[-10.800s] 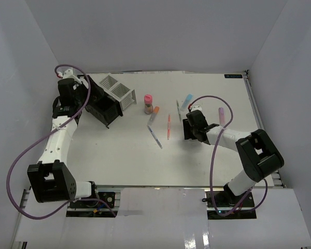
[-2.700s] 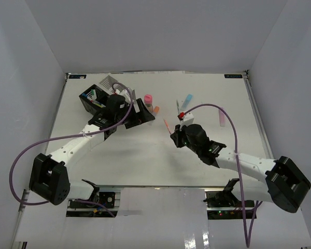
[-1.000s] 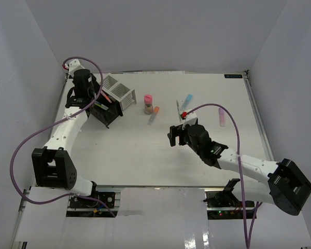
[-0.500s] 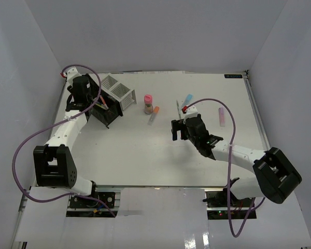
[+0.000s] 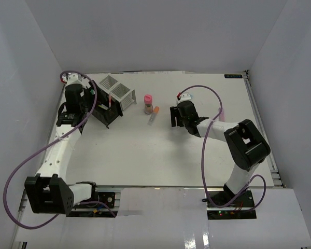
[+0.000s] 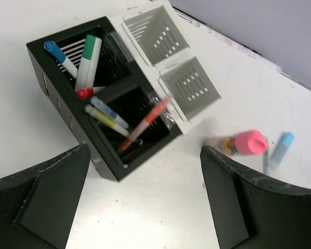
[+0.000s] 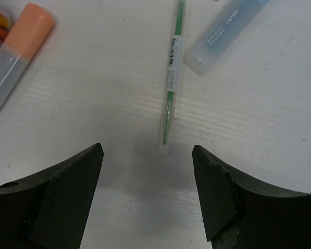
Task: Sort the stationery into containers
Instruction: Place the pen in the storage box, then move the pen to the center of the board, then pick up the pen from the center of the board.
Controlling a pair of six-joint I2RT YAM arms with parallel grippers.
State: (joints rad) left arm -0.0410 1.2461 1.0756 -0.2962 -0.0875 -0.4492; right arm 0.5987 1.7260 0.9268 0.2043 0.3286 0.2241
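The black container (image 6: 101, 111) holds several pens: blue, green, yellow, red, and a blurred red pen (image 6: 145, 122) leaning in its near compartment. Two white containers (image 6: 189, 85) stand behind it. My left gripper (image 6: 145, 207) is open and empty, above the table just in front of the black container (image 5: 106, 111). My right gripper (image 7: 147, 171) is open over the tip of a green pen (image 7: 172, 78) that lies on the table between its fingers. A light-blue block (image 7: 225, 28) lies right of the pen, and an orange-capped marker (image 7: 18, 57) left of it.
A pink-capped cylinder (image 5: 148, 102) stands mid-table with the orange-capped marker (image 5: 154, 115) beside it. A lilac block (image 5: 221, 114) lies just behind my right arm. White walls enclose the table on three sides.
My left gripper has stayed open and barely moved. My right gripper has moved toward the far side, over the green pen.
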